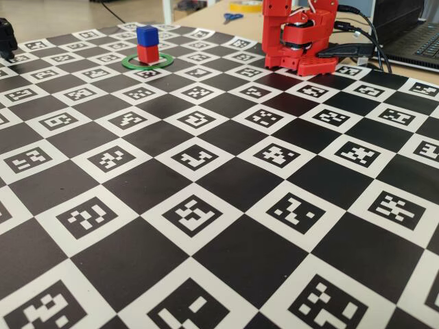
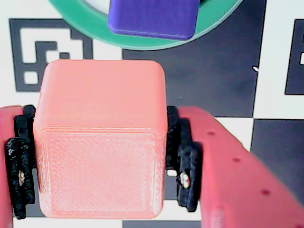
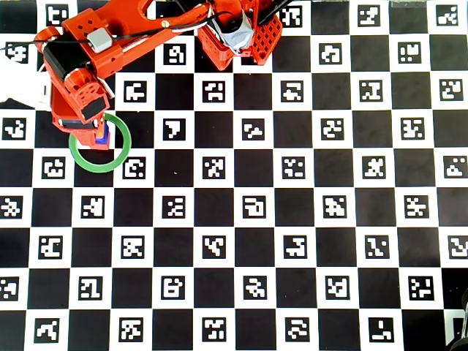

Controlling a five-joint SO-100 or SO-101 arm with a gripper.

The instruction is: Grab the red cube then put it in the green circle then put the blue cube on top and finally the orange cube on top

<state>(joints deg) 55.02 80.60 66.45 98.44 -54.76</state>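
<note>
Red cube: the small matte red plastic cube (image 1: 147, 53) sits inside the ring in the fixed view, under the blue one; from the wrist camera it is hidden below the blue cube.
Green circle: the thin flat green ring (image 3: 121, 150) lies on the checkered marker board (image 3: 248, 241), just ahead of and below the fingertips; its near arc (image 2: 76, 19) crosses the top of the wrist view.
Blue cube: the small matte deep blue plastic cube (image 2: 153, 18) rests on the red cube, ahead of the gripper and lower than the cube it carries; in the overhead view only a sliver of blue (image 3: 104, 134) shows past the arm.
Orange cube: the small matte bright orange plastic cube (image 2: 100, 137) fills the space between the two fingers, its side faces touching the black pads (image 2: 186, 164) on either side.
Gripper: the red two-finger gripper (image 2: 100, 161) is pinching the orange cube, held near the stack but not yet above it.
Done: by my reading, the red and blue placements are finished.
Left: carrying the orange cube forward over the blue one, setting it down squarely and letting go.
Risk: a nudge to the two-cube stack could topple it.
</note>
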